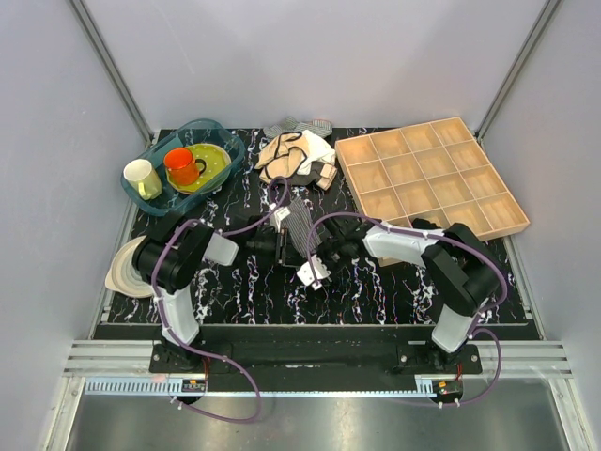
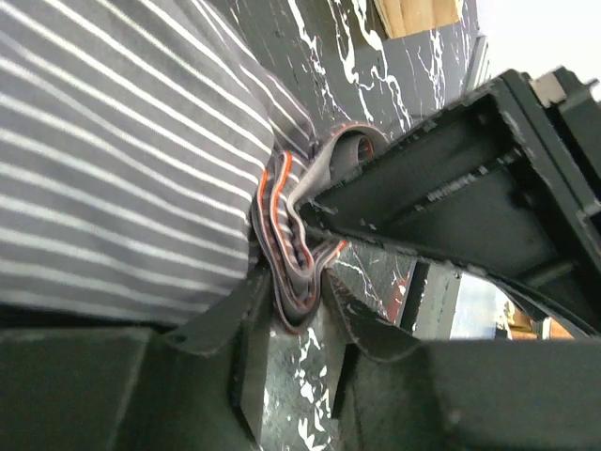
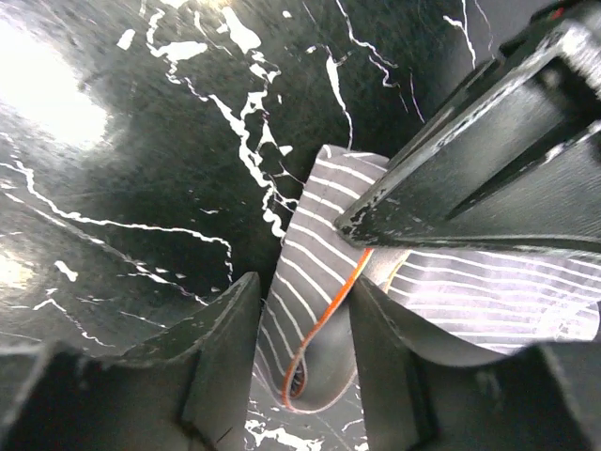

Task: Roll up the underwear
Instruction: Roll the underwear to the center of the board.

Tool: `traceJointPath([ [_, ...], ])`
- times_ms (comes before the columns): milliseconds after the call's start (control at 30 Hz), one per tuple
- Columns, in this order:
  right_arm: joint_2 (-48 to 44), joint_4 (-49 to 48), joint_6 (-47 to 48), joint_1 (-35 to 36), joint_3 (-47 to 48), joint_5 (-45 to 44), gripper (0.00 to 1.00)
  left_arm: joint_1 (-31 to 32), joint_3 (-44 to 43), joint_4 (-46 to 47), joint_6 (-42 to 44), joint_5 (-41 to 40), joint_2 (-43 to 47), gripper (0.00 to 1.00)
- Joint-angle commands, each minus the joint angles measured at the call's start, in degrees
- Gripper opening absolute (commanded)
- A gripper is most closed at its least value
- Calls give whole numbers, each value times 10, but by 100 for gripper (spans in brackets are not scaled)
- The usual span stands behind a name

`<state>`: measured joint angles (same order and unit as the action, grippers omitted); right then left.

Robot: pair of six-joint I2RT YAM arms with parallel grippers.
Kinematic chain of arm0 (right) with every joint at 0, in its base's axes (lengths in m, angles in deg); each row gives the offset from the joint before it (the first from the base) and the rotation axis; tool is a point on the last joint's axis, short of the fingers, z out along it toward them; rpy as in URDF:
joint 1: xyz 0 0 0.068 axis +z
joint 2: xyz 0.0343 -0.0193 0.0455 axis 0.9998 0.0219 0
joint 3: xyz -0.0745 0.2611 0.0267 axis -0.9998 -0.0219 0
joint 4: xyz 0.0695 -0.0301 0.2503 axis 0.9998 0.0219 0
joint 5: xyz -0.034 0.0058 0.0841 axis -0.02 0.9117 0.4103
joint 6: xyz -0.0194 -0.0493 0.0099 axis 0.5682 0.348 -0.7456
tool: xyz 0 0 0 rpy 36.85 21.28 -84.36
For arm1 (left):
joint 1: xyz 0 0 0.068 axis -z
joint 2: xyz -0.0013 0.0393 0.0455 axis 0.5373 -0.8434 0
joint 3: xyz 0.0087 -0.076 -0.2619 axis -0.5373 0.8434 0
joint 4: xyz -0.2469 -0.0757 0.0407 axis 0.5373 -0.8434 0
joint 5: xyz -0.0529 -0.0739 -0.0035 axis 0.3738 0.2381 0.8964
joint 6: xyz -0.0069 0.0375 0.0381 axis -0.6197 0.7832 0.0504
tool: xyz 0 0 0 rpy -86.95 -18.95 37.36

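Underwear (image 2: pixel 113 169) mostly cropped, hem pinched by left fingers (image 2: pixel 225 324), right fingers (image 3: pixel 225 352)

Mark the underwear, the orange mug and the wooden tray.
underwear (image 2: pixel 122 160), left wrist view, on the flat striped panel.
orange mug (image 1: pixel 180 167), top external view, on its body.
wooden tray (image 1: pixel 399 131), top external view, on the far rim.

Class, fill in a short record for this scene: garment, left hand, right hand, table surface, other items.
garment: grey pinstriped underwear, held between both hands at mid-table
left hand: closed on a bunched, orange-trimmed fold
right hand: closed on another orange-trimmed fold, facing the left hand
table: black, with white marbling
other items: wooden compartment tray at far right, blue tub of dishes at far left, beige-and-white garment behind
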<state>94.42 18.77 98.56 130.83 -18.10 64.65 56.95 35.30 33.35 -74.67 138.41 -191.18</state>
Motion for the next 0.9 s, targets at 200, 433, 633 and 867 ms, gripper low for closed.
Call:
traceJointPath([
  [200,61,142,-27,5,57,-54,26,-9,169,109,72,-170,327,40],
  [433,130,425,-70,4,234,38,20,127,387,270,200,-303,569,41],
  [633,217,573,-94,0,333,84,20,263,377,191,315,-381,612,43],
  [867,271,612,-144,-21,391,110,21,365,286,133,416,-446,457,44],
])
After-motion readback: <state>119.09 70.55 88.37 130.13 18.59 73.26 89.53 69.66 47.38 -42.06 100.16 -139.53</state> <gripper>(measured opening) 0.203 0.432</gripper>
